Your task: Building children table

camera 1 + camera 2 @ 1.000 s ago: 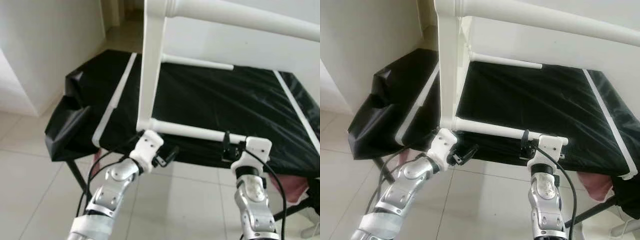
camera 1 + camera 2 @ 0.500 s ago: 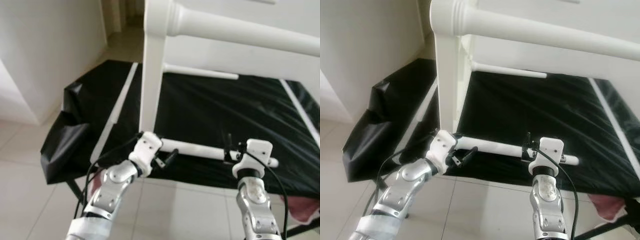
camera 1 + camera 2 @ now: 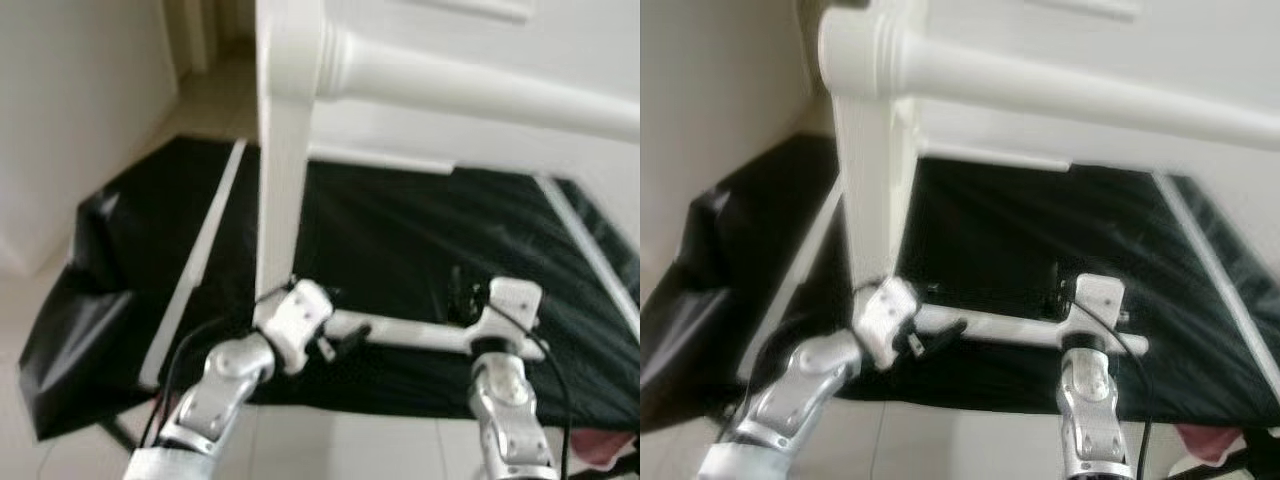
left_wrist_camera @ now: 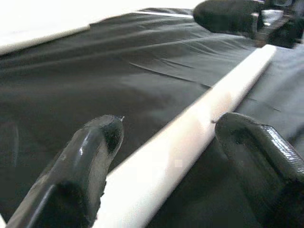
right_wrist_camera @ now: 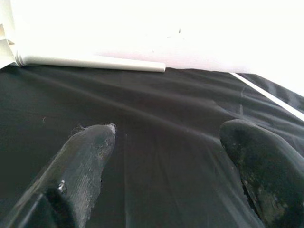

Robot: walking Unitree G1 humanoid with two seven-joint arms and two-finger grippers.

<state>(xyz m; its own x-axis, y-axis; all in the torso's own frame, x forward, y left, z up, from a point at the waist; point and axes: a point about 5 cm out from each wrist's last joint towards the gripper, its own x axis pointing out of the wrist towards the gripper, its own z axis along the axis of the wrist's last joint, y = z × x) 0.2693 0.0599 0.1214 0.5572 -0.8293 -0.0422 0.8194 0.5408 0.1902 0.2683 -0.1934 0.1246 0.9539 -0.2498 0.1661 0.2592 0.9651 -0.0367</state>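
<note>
1. L gripper (image 4: pixel 166 152): fingers (image 4: pixel 90 156) spread wide, one on each side of the white rail (image 4: pixel 190 137). Rail runs between them, not clamped; gap visible on both sides. In the head views the L gripper (image 3: pixel 335 335) sits at the rail's left end, just beside the foot of the post.
2. R gripper (image 5: pixel 166 156): fingers (image 5: pixel 83 156) also wide, nothing between them, only black cloth ahead. In the head view the R gripper (image 3: pixel 465 300) sits at the rail's right end (image 3: pixel 500 345); can't tell if it touches.
3. Task thing: white table frame (image 3: pixel 285 150), tall square post standing on the cloth, thick turned bar going off right from its top, low rail at its foot. A second thin rail (image 5: pixel 90 61) lies at the far side of the frame.
4. All on a black-covered work surface (image 3: pixel 400 220) w/ white edge strips; tiled floor around.
5. Step, my read: moving up to the frame at the low rail; neither side has a grip yet.
6. Next move calls for: close L fingers square on the rail, bring R down onto the right end, then shift both together so the post doesn't tip.
</note>
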